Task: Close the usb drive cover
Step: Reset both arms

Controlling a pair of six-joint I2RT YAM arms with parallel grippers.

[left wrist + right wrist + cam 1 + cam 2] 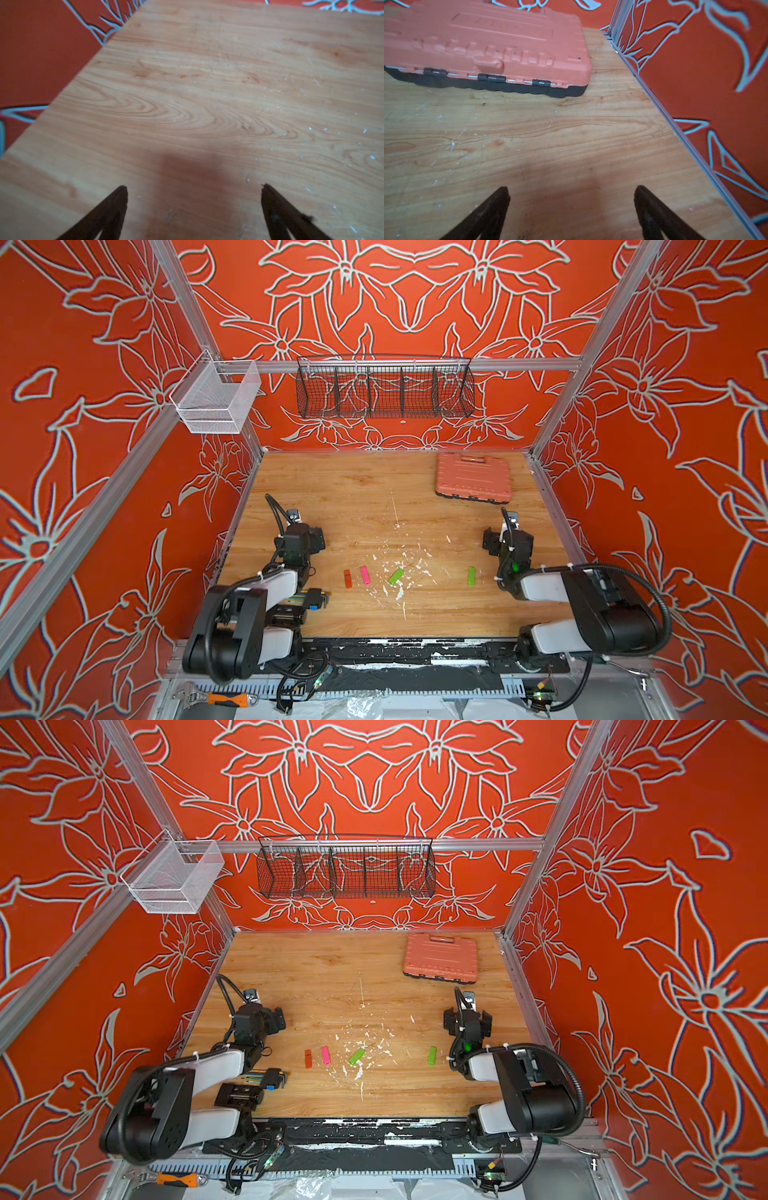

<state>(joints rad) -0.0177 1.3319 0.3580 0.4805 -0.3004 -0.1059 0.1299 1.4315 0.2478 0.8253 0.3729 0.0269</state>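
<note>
Several USB drives lie in a row on the wooden table (pixel 357 497), seen in both top views: an orange one (pixel 348 578), a pink one (pixel 365 575), a tilted green one (pixel 396 576) and an upright green one (pixel 471 575). They are too small to tell how their covers stand. My left gripper (pixel 194 187) hovers open over bare wood, back-left of the row (pixel 309 537). My right gripper (pixel 572 188) is open too, behind the right green drive (pixel 505 537). Neither holds anything. No drive shows in the wrist views.
A salmon tool case (pixel 473 477) lies at the back right, ahead of my right gripper (pixel 483 43). A hex key set (pixel 316 598) sits by the left arm. A black wire basket (pixel 384 391) and a white mesh bin (pixel 216 400) hang on the rails. White flecks dot the table's middle.
</note>
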